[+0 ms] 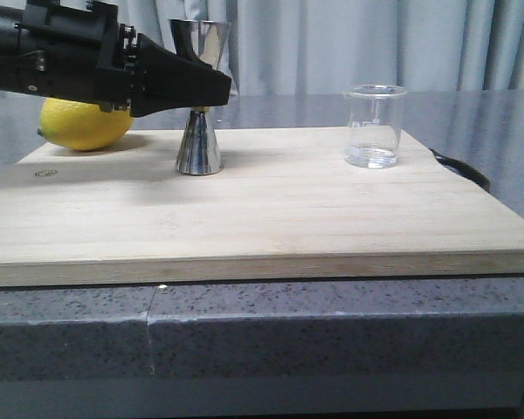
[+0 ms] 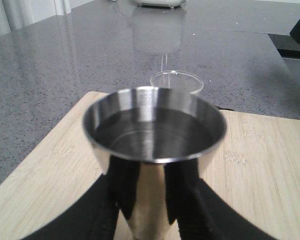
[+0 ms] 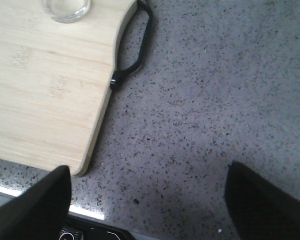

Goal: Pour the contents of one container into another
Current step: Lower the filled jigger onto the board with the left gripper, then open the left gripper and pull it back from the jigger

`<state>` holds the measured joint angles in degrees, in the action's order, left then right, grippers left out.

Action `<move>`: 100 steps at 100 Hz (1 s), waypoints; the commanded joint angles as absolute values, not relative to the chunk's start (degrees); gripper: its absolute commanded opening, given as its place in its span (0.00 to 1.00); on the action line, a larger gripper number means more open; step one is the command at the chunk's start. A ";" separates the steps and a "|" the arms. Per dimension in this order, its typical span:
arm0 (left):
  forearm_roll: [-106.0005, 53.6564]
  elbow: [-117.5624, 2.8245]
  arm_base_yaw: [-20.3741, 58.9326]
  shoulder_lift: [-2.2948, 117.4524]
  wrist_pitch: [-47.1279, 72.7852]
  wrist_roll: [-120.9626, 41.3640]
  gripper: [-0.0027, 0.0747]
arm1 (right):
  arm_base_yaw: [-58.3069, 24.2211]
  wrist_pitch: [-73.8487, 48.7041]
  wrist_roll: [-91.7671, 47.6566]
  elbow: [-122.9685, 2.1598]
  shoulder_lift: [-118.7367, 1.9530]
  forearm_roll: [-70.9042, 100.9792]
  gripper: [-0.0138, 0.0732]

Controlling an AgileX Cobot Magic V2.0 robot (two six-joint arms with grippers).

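The steel jigger [image 1: 198, 144] stands upright on the wooden board [image 1: 271, 209], left of centre and toward the back. My left gripper [image 1: 211, 90] reaches in from the left at its narrow waist. In the left wrist view both black fingers [image 2: 124, 192] press against the jigger [image 2: 154, 130] just under its upper cup, so the left gripper [image 2: 150, 202] is shut on it. The glass beaker [image 1: 375, 127] stands upright at the board's back right, apart from both grippers. I cannot tell whether it holds liquid. My right gripper [image 3: 147, 200] hangs open over the counter, right of the board.
A yellow lemon [image 1: 83, 127] lies at the board's back left, behind my left arm. A black handle loop [image 3: 140, 45] sticks out from the board's right edge [image 3: 97, 135]. Speckled grey counter [image 3: 205, 110] surrounds the board.
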<state>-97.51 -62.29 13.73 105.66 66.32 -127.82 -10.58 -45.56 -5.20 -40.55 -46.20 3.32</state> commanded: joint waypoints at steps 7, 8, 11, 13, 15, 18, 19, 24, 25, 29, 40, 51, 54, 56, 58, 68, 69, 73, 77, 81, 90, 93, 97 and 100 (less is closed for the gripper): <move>-100.43 -63.34 13.61 103.23 70.88 -127.17 0.31 | -10.25 -42.38 -5.37 -42.66 -45.66 2.90 0.81; -100.43 -63.34 13.61 103.23 70.88 -127.17 0.31 | -10.25 -42.38 -5.37 -42.66 -45.66 2.90 0.81; -100.43 -63.34 13.61 103.23 70.88 -127.17 0.31 | -10.25 -42.38 -5.37 -42.66 -45.66 2.90 0.81; -100.43 -63.34 13.61 103.23 70.88 -127.17 0.31 | -10.25 -42.38 -5.37 -42.66 -45.66 2.90 0.81; -100.43 -63.34 13.61 103.23 70.88 -127.17 0.31 | -10.25 -42.38 -5.37 -42.66 -45.66 2.90 0.81; -100.43 -63.34 13.61 103.23 70.88 -127.17 0.31 | -10.25 -42.38 -5.37 -42.66 -45.66 2.90 0.81; -100.43 -63.34 13.61 103.23 70.88 -127.17 0.31 | -10.25 -42.38 -5.37 -42.66 -45.66 2.90 0.81; -100.43 -63.34 13.61 103.23 70.88 -127.17 0.33 | -10.25 -42.38 -5.37 -42.66 -45.66 2.90 0.81; -100.43 -63.34 13.61 103.23 70.88 -127.17 0.34 | -10.25 -42.38 -5.37 -42.66 -45.66 2.90 0.81; -100.43 -63.34 13.61 103.23 70.88 -127.17 0.36 | -10.25 -42.38 -5.37 -42.66 -45.66 2.90 0.81; -100.43 -63.34 13.61 103.23 70.88 -127.09 0.43 | -10.25 -42.38 -5.37 -42.66 -45.66 2.90 0.81; -100.43 -63.34 13.61 103.23 70.88 -127.09 0.49 | -10.25 -42.38 -5.37 -42.66 -45.66 2.90 0.81; -100.43 -63.34 13.61 103.23 70.59 -127.09 0.51 | -10.25 -42.38 -5.37 -42.66 -45.66 2.90 0.81; -100.43 -63.34 13.61 103.23 70.24 -127.09 0.52 | -10.25 -42.38 -5.37 -42.66 -45.66 2.90 0.81; -100.43 -63.34 13.61 103.23 69.79 -127.05 0.54 | -10.25 -42.38 -5.37 -42.66 -45.66 2.90 0.81; -100.12 -63.34 13.61 103.10 66.29 -124.78 0.63 | -10.25 -42.38 -5.37 -42.66 -45.66 2.90 0.81; -99.78 -63.45 13.61 102.98 65.61 -124.51 0.64 | -10.25 -42.38 -5.37 -42.66 -45.66 2.90 0.81; -98.13 -63.69 13.61 102.67 63.43 -122.69 0.66 | -10.25 -42.38 -5.37 -42.66 -45.66 2.90 0.81; -96.52 -63.81 13.61 101.88 62.01 -120.96 0.67 | -10.25 -42.38 -5.37 -42.66 -45.66 2.90 0.81; -94.59 -63.93 13.61 100.94 60.61 -119.20 0.67 | -10.25 -42.38 -5.37 -42.66 -45.66 2.90 0.81; -90.10 -63.93 13.61 98.24 58.45 -114.98 0.67 | -10.25 -42.38 -5.37 -42.66 -45.66 2.90 0.81; -88.96 -63.93 13.61 97.25 57.91 -113.57 0.67 | -10.25 -42.38 -5.37 -42.66 -45.66 2.90 0.81; -86.50 -63.93 13.61 95.62 56.68 -111.67 0.67 | -10.25 -42.38 -5.37 -42.66 -45.66 2.90 0.81; -84.73 -63.93 13.61 94.48 55.82 -109.62 0.67 | -10.25 -42.38 -5.37 -42.66 -45.66 2.90 0.81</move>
<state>-86.41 -62.29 13.73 100.25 55.68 -114.80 -10.58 -45.56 -5.20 -40.55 -46.20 3.32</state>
